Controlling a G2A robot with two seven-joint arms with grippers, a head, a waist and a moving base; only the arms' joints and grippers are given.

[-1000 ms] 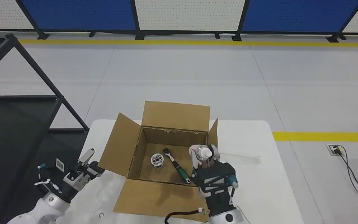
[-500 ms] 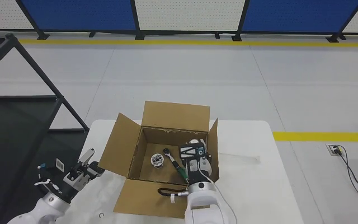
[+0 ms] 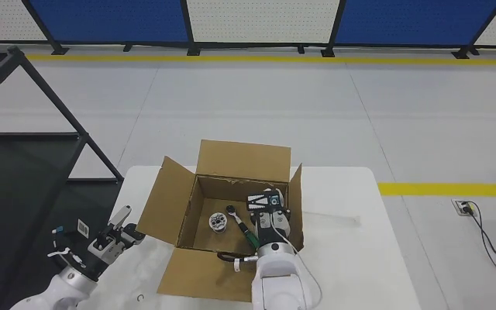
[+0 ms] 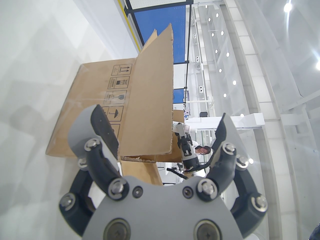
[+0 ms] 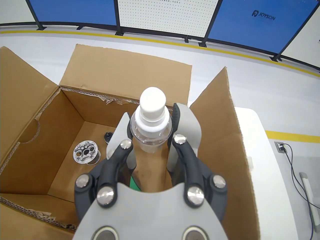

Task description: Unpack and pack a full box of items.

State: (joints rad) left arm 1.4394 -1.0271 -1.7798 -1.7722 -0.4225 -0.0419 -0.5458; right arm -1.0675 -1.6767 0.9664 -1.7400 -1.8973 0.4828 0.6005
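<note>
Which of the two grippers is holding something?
The right gripper: it clamps a clear, white-capped bottle over the box. The left gripper is open and empty.

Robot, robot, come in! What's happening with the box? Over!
Right tool shut on clear bottle, over open box. Left tool open, beside box. Spool and wrench on box floor.
</note>
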